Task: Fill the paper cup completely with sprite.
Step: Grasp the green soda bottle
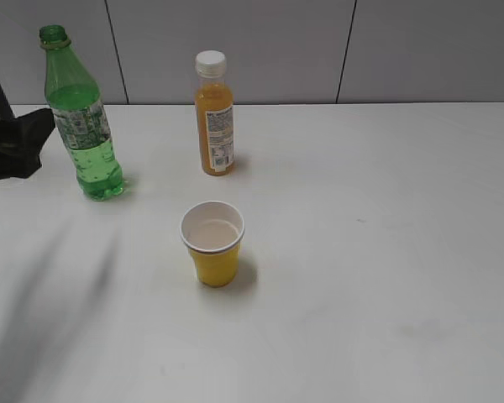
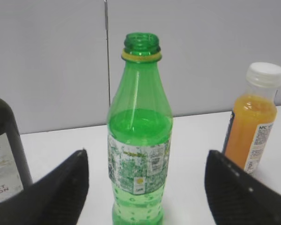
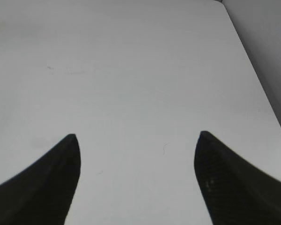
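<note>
The sprite bottle stood upright on the white table, its long axis vertical and its uncapped mouth pointing straight up; the clear fizzy liquid filled it to about the top of the label. The paper cup stood in front of the sprite bottle and to its right, well apart from it, also upright with the open rim facing up, and its white inside looked empty. The orange juice bottle with a white cap stood to the right of the sprite bottle, behind the cup, upright too. In the left wrist view a dark bottle with a white label was seen just left of the sprite bottle. The left gripper was spread wide, its two black fingers still short of the sprite bottle and not touching it. The right gripper was also spread wide, over bare table and holding nothing.
</note>
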`<action>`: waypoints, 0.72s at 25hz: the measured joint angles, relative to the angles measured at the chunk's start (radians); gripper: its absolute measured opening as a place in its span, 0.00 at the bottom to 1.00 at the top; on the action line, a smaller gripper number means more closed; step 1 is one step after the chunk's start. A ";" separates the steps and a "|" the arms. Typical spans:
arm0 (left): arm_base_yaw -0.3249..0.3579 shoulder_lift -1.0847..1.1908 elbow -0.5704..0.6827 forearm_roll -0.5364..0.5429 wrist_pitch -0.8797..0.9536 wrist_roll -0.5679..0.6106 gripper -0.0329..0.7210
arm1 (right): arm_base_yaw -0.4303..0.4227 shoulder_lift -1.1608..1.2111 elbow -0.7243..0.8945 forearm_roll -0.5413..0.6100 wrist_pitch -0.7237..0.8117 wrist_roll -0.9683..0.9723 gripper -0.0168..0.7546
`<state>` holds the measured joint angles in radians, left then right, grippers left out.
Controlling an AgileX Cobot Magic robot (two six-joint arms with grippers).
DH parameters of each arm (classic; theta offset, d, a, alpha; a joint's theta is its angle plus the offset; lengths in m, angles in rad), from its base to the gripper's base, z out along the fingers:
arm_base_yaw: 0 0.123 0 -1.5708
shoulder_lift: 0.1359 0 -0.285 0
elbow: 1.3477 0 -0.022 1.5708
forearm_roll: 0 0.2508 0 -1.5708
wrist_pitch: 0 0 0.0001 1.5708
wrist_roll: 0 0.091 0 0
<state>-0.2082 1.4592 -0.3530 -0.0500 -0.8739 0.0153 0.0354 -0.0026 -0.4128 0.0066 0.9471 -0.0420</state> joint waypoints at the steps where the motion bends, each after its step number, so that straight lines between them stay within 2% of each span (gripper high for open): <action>1: 0.000 0.016 0.004 0.007 -0.017 0.000 0.83 | 0.000 0.000 0.000 0.000 0.000 0.000 0.78; 7: 0.000 0.142 0.007 0.122 -0.140 -0.002 0.87 | 0.000 0.000 0.000 0.000 0.000 0.000 0.78; 18: 0.000 0.318 -0.061 0.050 -0.266 -0.002 0.90 | 0.000 0.000 0.000 0.000 0.000 0.001 0.78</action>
<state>-0.2082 1.7772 -0.4139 0.0000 -1.1399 0.0135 0.0354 -0.0026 -0.4128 0.0066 0.9471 -0.0412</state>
